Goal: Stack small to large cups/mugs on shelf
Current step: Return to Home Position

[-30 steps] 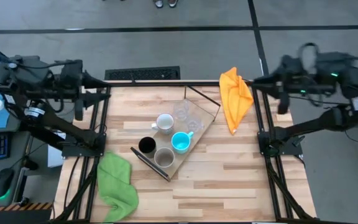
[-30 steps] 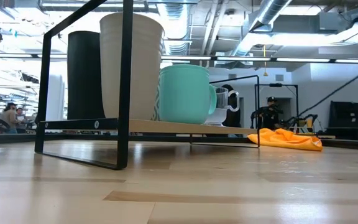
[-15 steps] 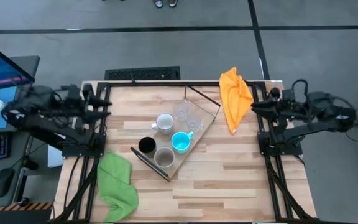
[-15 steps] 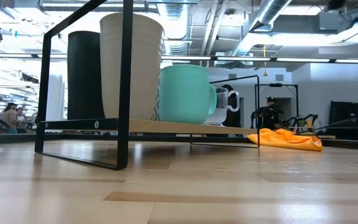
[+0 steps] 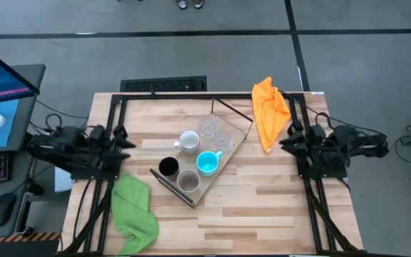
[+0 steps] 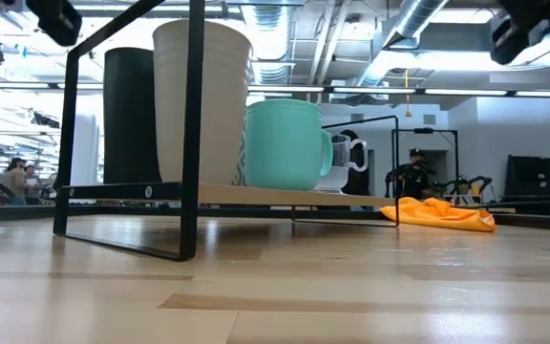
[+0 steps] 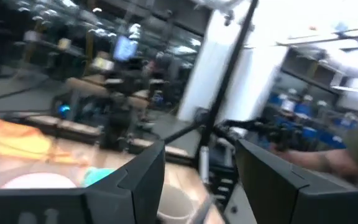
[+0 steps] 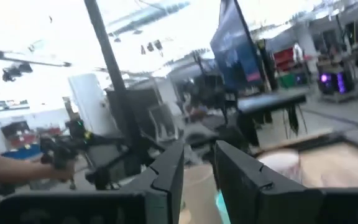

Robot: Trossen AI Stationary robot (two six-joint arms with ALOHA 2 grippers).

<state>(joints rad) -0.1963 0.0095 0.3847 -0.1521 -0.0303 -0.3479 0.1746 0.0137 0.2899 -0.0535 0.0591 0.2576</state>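
The shelf [image 5: 235,147] stands slantwise mid-table, a light-wood board in a dark frame. On the board stand a white mug [image 5: 188,141], two clear glasses [image 5: 207,127] [image 5: 224,140], a bright blue mug [image 5: 207,163], a black cup [image 5: 168,167] and a beige-grey cup [image 5: 188,180]. In the low view the black cup [image 6: 130,115], beige-grey cup [image 6: 203,100] and blue mug [image 6: 289,143] stand upright. My left gripper [image 5: 125,137] [image 7: 201,155] is open over the table's left edge. My right gripper [image 5: 285,140] [image 8: 199,152] is narrowly open over the right edge. Both are far from the cups.
An orange cloth [image 5: 271,111] lies at the far right by the right arm. A green cloth [image 5: 134,207] lies at the near left. Bare slatted tabletop [image 5: 262,207] lies near the shelf. A monitor [image 5: 2,93] and a keyboard stand off the table's left.
Both arms have folded down from a raised pose. Each gripper has moved toward the table's near edge and lower, and now lies along its own side edge. Their dark ends have come into the low view's upper corners. The cups and shelf have stayed put.
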